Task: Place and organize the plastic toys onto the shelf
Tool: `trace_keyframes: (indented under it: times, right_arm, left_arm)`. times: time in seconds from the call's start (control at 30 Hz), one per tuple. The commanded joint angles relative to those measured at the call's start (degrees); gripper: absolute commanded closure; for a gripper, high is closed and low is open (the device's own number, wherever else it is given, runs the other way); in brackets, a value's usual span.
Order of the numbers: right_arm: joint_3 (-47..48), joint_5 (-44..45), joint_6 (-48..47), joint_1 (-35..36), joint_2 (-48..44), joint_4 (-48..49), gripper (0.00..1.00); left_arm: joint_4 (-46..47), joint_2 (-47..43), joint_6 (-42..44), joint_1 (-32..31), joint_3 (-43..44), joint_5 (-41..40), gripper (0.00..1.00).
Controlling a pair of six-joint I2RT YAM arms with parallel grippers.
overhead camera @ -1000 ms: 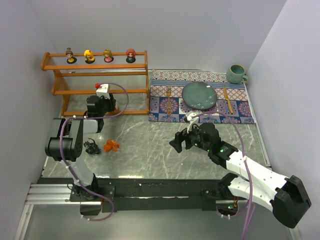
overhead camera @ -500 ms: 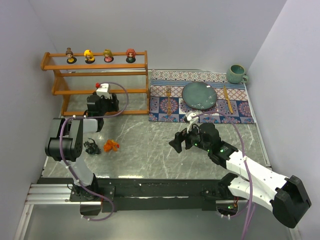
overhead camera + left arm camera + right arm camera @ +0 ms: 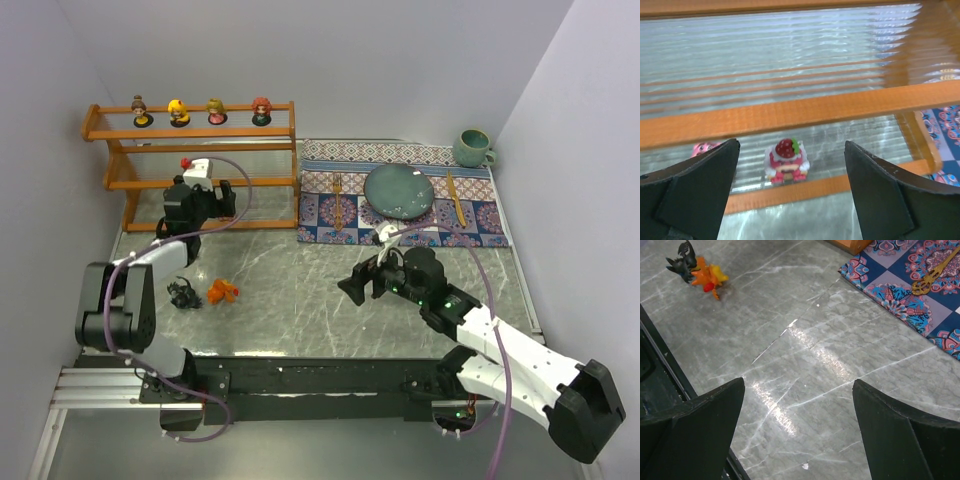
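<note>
The orange-brown slatted shelf is set at about 10 o'clock in the overhead view, and four big-headed dolls are lined up along its top tier. The left gripper is held close to the shelf's front, its jaws spread wide with nothing between them. The right gripper is poised over the marble table near the centre, likewise wide and empty. Two toys are not yet shelved, at about 8 o'clock on the table: an orange creature and, just beside it at its 9 o'clock, a dark spiky creature. Such toys are judged to be light, rigid plastic, smooth enough to slip and easily tipped. The creatures would best be pinched across the body, not by thin horns or limbs, and the top-heavy dolls low, near the base. In the left wrist view something is shown that the overhead view hides: behind a front rail, on a lower tier (which one cannot be told), a strawberry-topped toy stands upright. A pink toy sits at its 9 o'clock, half hidden by a finger. In the right wrist view the two creatures appear at 11 o'clock, seemingly touching, a detail too small to judge from above. The dolls are seen in neither wrist view.
</note>
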Motion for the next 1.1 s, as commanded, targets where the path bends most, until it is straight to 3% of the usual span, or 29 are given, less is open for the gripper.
trace_keyframes:
  times: [0.0, 0.27, 0.47, 0.6, 0.67, 0.83, 1.07]
  right_arm:
    - [-1.0, -0.6, 1.1, -0.2, -2.4, 3.0, 0.04]
    - [-2.2, -0.9, 1.9, -0.2, -4.8, 3.6, 0.04]
    - [-2.2, -2.0, 2.3, 0.0, -4.5, 4.4, 0.04]
    - [-2.0, -3.0, 2.3, -0.2, -3.7, 4.9, 0.04]
    - [-2.2, -3.2, 2.4, -0.1, -3.4, 5.5, 0.04]
    - [-2.6, -4.0, 2.7, -0.1, -3.1, 6.4, 0.04]
    - [-3.6, -3.2, 2.6, -0.1, -5.0, 6.3, 0.04]
  left_arm:
    - [-5.7, -7.7, -4.2, 0.3, -2.0, -2.2, 0.08]
    - [-23.7, -24.2, -14.3, 0.3, -4.9, -13.8, 0.01]
    - [-42.6, -31.3, -22.5, 0.3, -3.0, -27.6, 0.03]
    - [-53.3, -33.2, -34.0, 0.3, -0.2, -33.7, 0.03]
    - [-57.4, -32.5, -35.5, 0.3, 2.3, -33.4, 0.01]
    - [-66.8, -25.3, -38.6, 0.4, 10.2, -34.7, 0.18]
    - [-77.9, -9.5, -38.7, 1.3, 18.5, -34.2, 0.21]
